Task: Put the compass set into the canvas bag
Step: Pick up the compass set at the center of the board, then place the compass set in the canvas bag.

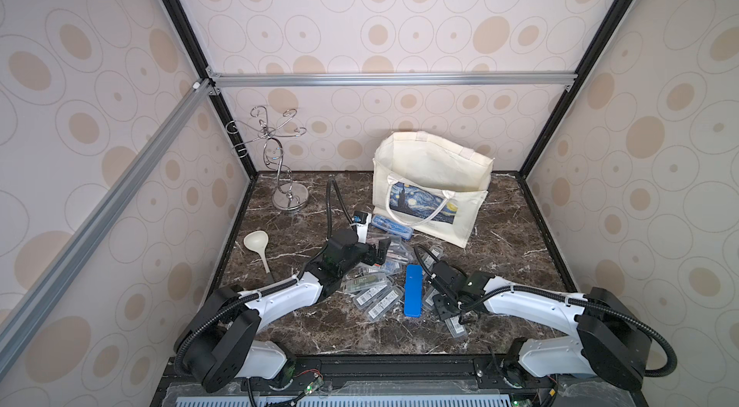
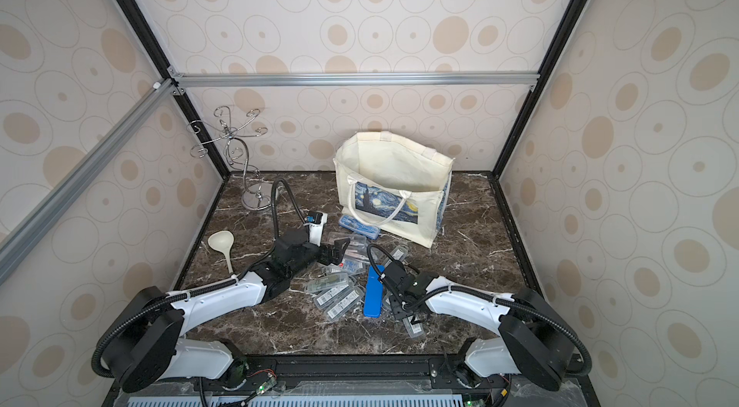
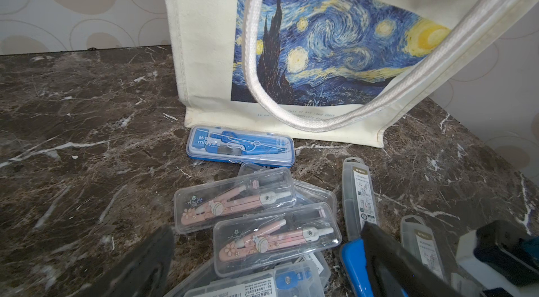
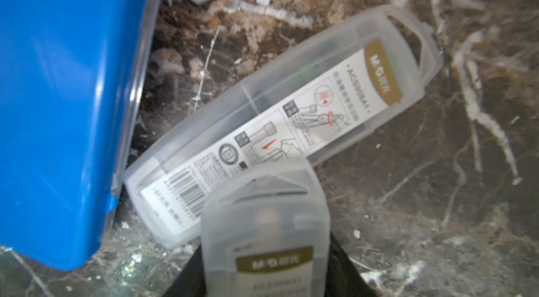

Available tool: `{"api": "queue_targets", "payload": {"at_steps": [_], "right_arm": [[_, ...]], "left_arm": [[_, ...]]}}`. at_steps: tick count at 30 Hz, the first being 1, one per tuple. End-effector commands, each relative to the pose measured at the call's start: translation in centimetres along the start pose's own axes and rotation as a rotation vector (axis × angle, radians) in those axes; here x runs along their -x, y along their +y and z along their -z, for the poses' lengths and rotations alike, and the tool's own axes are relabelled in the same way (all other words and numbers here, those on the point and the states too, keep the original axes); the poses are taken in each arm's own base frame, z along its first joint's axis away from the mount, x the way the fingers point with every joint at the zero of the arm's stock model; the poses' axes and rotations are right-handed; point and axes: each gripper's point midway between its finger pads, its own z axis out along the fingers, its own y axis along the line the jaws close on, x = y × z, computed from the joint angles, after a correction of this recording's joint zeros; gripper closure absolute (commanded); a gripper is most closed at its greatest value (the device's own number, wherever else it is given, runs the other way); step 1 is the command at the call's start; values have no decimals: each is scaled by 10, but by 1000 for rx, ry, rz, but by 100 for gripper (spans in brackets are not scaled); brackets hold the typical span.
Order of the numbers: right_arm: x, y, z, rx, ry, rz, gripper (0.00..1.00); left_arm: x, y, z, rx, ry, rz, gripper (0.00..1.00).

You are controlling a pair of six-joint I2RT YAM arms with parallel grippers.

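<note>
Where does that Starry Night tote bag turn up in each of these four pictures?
Both top views: the canvas bag stands open at the table's back, right of centre.
Left wrist: its printed front fills the upper middle, with a rope handle hanging across it.
Right wrist: not in it.
Shared landmark: the blue compass set lies at the bag's foot in both top views and the left wrist view; the marbled table shows in all four.
</note>
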Motion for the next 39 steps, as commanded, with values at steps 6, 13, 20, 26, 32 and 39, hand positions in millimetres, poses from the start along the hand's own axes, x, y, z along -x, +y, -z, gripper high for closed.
{"api": "queue_targets", "payload": {"at_steps": [6,13,20,26,32,39], "right_arm": [[38,-2,46,-6,-129,32,67],[90,16,99,61,-297,94,67],[163,53,159,176,-473,151,67],[234,80,209,251,-593,202,67],[302,76,253,295,-711,191,67],[375,19,268,241,-830,75,68]], "left_arm": [[16,2,5,17,-41,5,0],[19,8,10,49,-62,6,0],[17,12,14,63,-65,6,0],[14,15,18,77,-64,6,0],[11,18,23,87,-64,9,0],[10,17,23,82,-70,16,0]]}}
